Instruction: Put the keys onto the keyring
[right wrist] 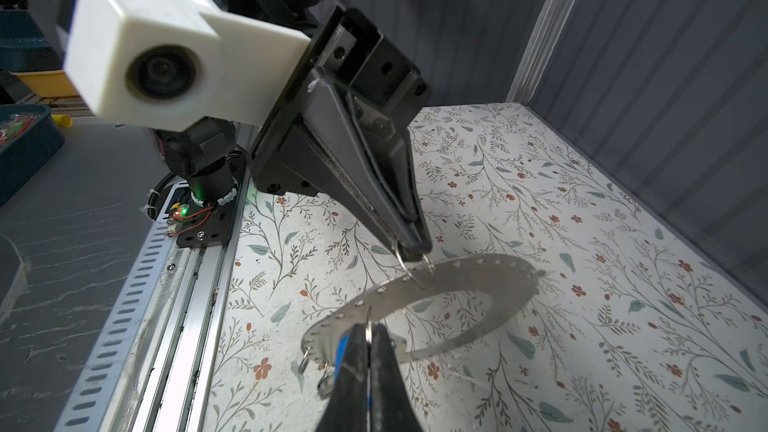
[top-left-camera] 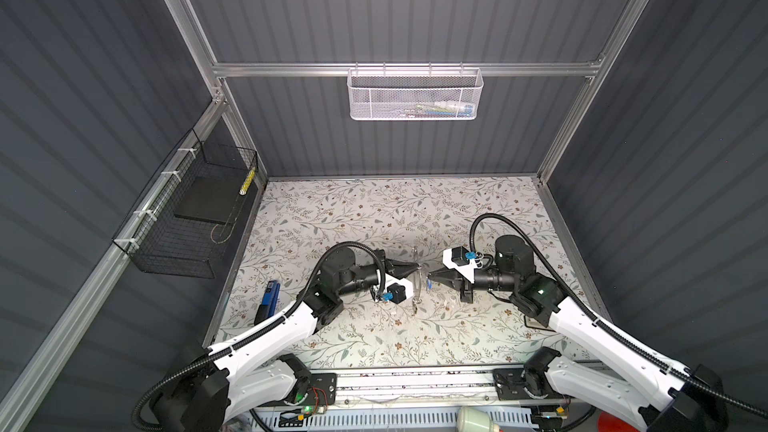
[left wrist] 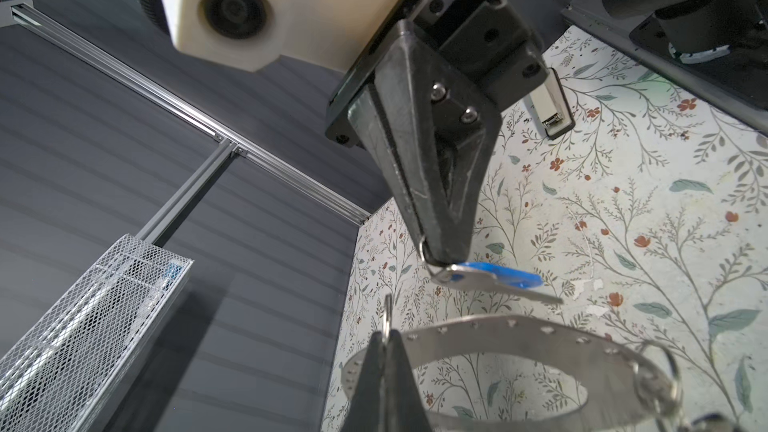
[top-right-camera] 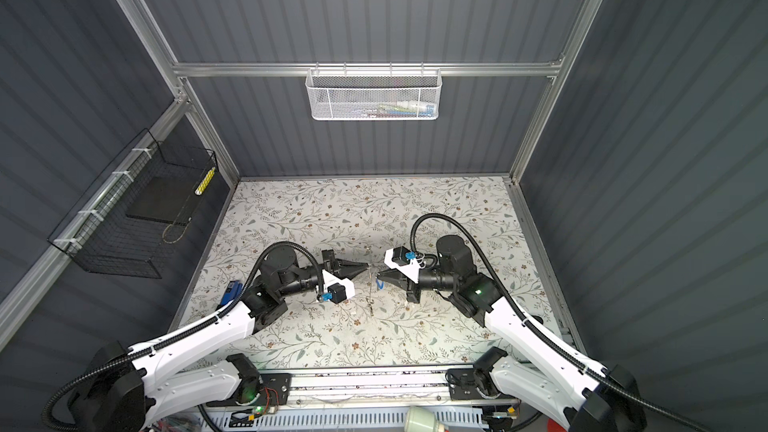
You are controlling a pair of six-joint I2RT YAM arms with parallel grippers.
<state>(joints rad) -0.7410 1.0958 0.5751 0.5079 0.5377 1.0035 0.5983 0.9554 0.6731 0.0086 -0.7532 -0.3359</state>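
Your left tool (right wrist: 413, 249) pressed shut on a small wire loop (right wrist: 415, 270) threaded through the keyring (right wrist: 478, 280) | keyring hangs clear of the table (top-left-camera: 374, 218), edge-on in both top views, between your two tools | your right tool (left wrist: 436, 259) pinches the silvery key (left wrist: 478, 283) by its head, blue tag (left wrist: 503, 273) alongside, just beside the keyring's band

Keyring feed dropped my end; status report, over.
Left gripper shut on wire loop through keyring. Right gripper shut on blue-tagged key, near keyring, not yet on. Keyring between.
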